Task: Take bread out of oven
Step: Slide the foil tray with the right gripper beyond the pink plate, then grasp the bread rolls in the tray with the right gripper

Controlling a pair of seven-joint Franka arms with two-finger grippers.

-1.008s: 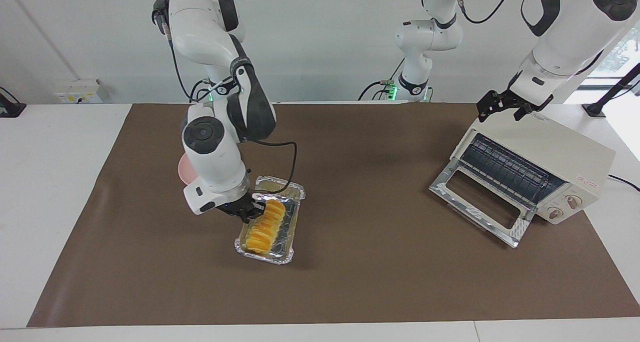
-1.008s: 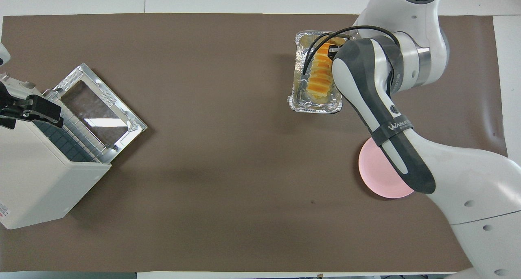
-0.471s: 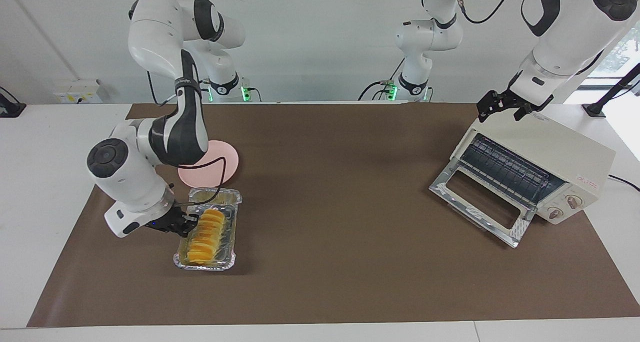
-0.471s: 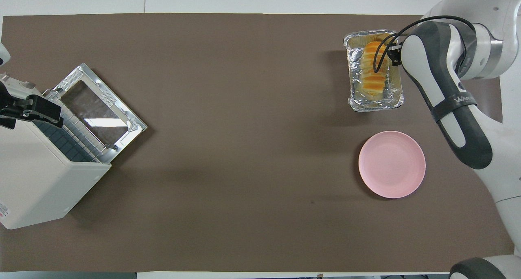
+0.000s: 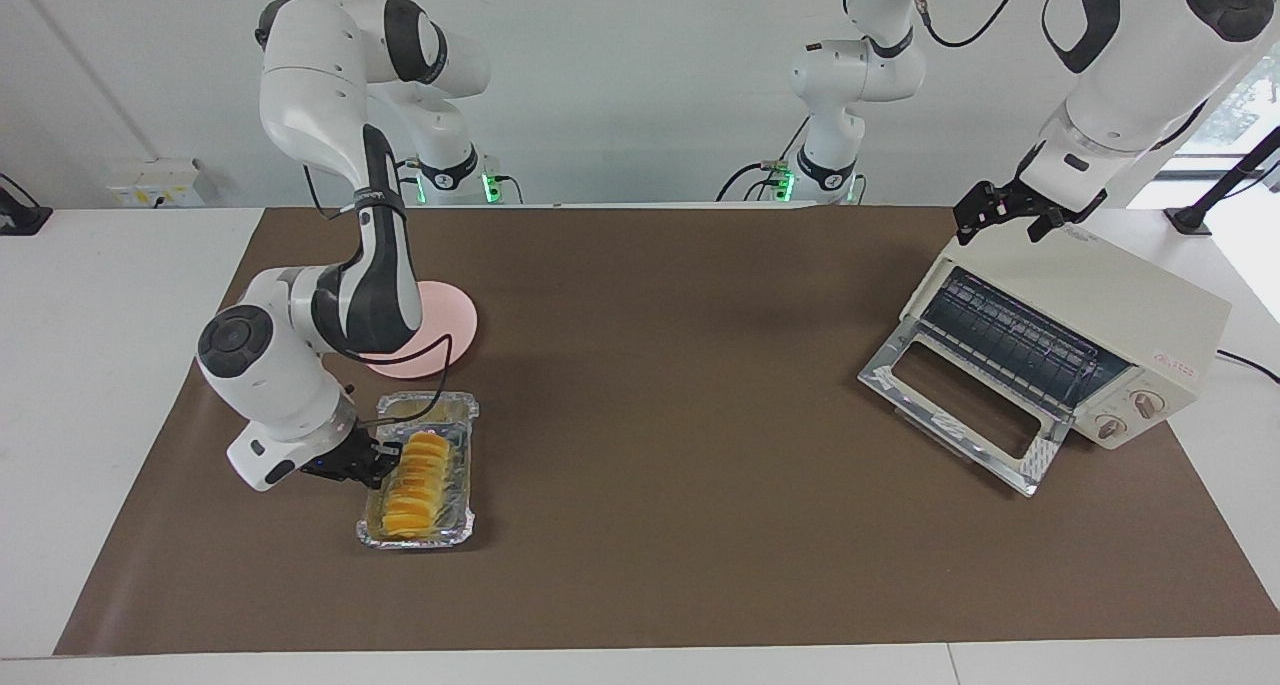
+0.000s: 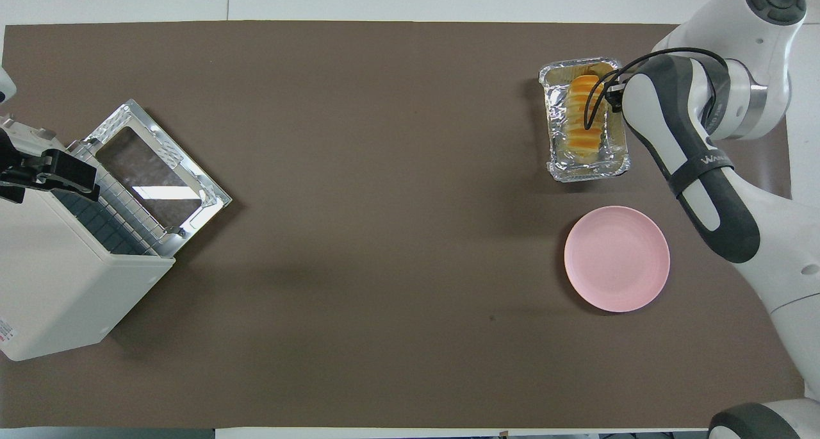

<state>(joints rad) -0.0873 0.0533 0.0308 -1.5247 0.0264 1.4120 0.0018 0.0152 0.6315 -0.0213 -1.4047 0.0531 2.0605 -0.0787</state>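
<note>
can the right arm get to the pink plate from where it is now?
Probably yes. The right gripper is at the foil tray holding the bread; the pink plate lies beside it, uncovered, nearer the robots.

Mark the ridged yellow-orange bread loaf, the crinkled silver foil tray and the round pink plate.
Ridged yellow-orange bread loaf [image 5: 412,488]: facing view, middle slices.
Crinkled silver foil tray [image 6: 588,172]: overhead view, rim at the end nearer the robots.
Round pink plate [image 6: 616,258]: overhead view, centre of its face.

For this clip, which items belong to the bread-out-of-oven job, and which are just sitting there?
Job: bread, in the foil tray; oven, door down; right gripper at the tray's rim; left gripper over the oven.
Idle: pink plate.
</note>
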